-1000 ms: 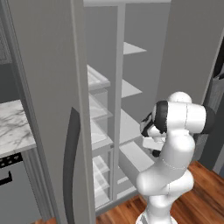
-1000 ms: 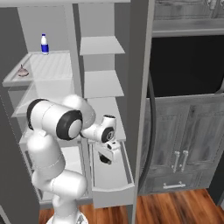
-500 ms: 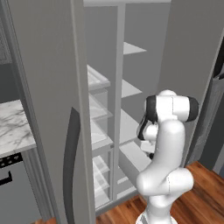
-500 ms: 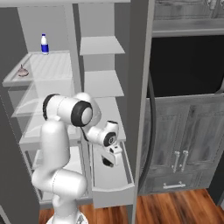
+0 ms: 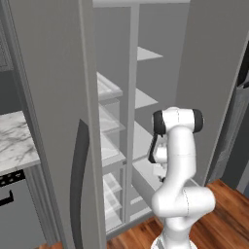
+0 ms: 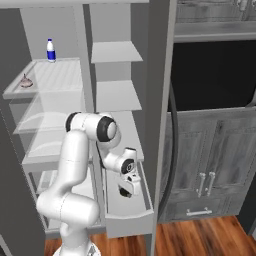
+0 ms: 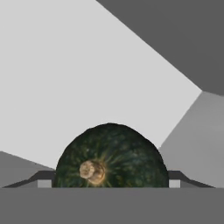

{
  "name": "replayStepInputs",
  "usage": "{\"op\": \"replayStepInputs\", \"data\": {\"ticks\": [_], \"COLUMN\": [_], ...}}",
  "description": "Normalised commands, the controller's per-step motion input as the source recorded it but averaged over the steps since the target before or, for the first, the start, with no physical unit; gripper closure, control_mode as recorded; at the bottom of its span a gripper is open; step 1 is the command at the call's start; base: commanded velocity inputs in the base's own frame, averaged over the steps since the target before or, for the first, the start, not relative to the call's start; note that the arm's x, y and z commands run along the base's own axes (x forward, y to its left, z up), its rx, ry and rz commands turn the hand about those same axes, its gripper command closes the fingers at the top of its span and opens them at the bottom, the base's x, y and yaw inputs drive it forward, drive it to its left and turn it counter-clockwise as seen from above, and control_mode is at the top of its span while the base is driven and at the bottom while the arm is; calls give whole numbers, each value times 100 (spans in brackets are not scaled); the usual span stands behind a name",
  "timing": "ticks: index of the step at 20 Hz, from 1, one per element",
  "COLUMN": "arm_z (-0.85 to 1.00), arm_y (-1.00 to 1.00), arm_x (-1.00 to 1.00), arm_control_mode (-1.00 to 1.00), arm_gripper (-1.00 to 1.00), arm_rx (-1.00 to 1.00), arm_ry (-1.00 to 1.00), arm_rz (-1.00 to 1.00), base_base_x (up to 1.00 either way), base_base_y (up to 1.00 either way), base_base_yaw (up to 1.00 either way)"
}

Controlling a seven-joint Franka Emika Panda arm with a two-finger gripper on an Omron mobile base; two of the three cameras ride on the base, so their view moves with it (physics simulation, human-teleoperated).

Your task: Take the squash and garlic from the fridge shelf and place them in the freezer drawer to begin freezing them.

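Observation:
A dark green squash with a tan stem sits between my fingertips, and my gripper is shut on it. In the right base view the gripper hangs low inside the pale grey freezer drawer, which is pulled out at the fridge's bottom, with the squash dark at its tip. A small brownish bulb, likely the garlic, lies on the upper left glass shelf. In the left base view my own arm hides the hand.
A blue-and-white bottle stands at the back of the top glass shelf. The open fridge door rises at the left, with a marble counter beyond it. Grey cabinets stand to the right of the fridge.
The arm has folded its elbow upright, and the gripper has sunk lower into the drawer with the squash still held.

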Motion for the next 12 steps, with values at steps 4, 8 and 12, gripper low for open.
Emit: {"op": "replayStepInputs", "data": {"ticks": [4,8,12], "arm_z": [-77,-69,-56], "arm_y": [-21,-17,-1], "arm_x": [24,35,44], "arm_control_mode": [-100,-100,-100], "arm_gripper": [100,100,100], "arm_rx": [0,0,0], "arm_ry": [8,5,1], "arm_rz": [0,0,-1], "base_base_x": [0,0,0], "base_base_y": [0,0,0], "base_base_yaw": [0,0,0]}}
